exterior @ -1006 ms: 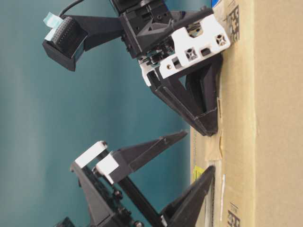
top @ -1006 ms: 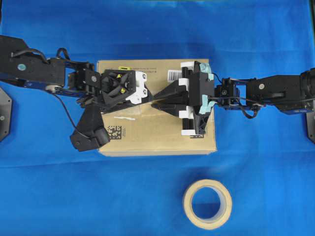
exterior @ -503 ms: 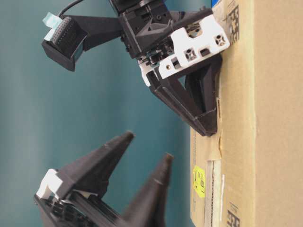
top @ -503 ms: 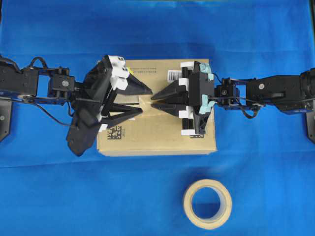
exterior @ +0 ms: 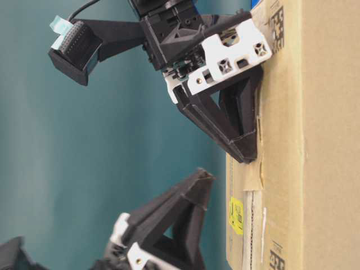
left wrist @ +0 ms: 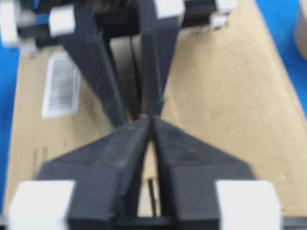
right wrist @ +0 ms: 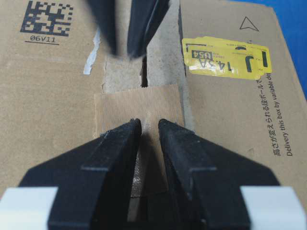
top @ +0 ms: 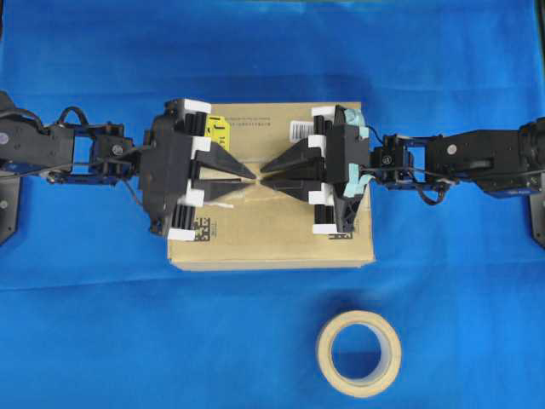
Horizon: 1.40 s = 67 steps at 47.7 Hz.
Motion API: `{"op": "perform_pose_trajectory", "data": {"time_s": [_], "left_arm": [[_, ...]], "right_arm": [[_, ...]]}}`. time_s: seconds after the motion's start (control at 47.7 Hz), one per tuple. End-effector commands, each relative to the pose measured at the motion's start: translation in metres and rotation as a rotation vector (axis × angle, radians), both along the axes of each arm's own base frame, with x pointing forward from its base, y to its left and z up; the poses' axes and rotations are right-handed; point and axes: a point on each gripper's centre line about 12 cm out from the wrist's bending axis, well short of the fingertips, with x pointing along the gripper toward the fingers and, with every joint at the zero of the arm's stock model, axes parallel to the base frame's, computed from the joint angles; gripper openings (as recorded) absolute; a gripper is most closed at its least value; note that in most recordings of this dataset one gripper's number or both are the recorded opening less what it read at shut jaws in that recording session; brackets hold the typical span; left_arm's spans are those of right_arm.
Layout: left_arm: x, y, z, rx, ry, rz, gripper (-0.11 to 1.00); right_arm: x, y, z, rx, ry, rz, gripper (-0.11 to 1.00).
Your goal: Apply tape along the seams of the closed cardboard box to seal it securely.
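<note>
On the cardboard box, tape under the right hand

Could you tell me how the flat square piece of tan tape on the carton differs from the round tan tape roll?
The flat square piece of tan tape lies stuck across the brown cardboard carton's seam; the round tan tape roll lies on the blue cloth. The piece is a flat patch; the roll is a thick ring. Both are tan.

Black arms, white-blocked pincers, loose black cables
</note>
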Motion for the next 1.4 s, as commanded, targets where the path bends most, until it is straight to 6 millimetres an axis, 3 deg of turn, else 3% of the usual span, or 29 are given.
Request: {"op": "perform_pose_trajectory", "data": {"time_s": [0.0, 0.251, 0.44, 1.194, 1.383], "left_arm": [[0.002, 0.001, 0.005, -0.025, -0.048, 0.015, 0.03], [0.006, 0.007, -0.004, -0.064, -0.036, 0.048, 0.0], [0.008, 0.014, -0.01, -0.064, -0.018, 0.068, 0.0], [0.014, 0.017, -0.029, -0.065, 0.014, 0.078, 0.0], [0.009, 0.017, -0.033, -0.066, 0.031, 0.079, 0.0]], "right_arm": [[0.001, -0.001, 0.007, 0.002, -0.015, -0.004, 0.29], [0.001, -0.005, 0.008, 0.0, -0.022, -0.013, 0.24], [0.001, -0.009, 0.009, 0.0, -0.029, -0.024, 0.0], [0.001, -0.02, 0.01, 0.0, -0.031, -0.051, 0.0], [-0.006, -0.019, 0.007, 0.001, -0.017, -0.051, 0.0]]}}
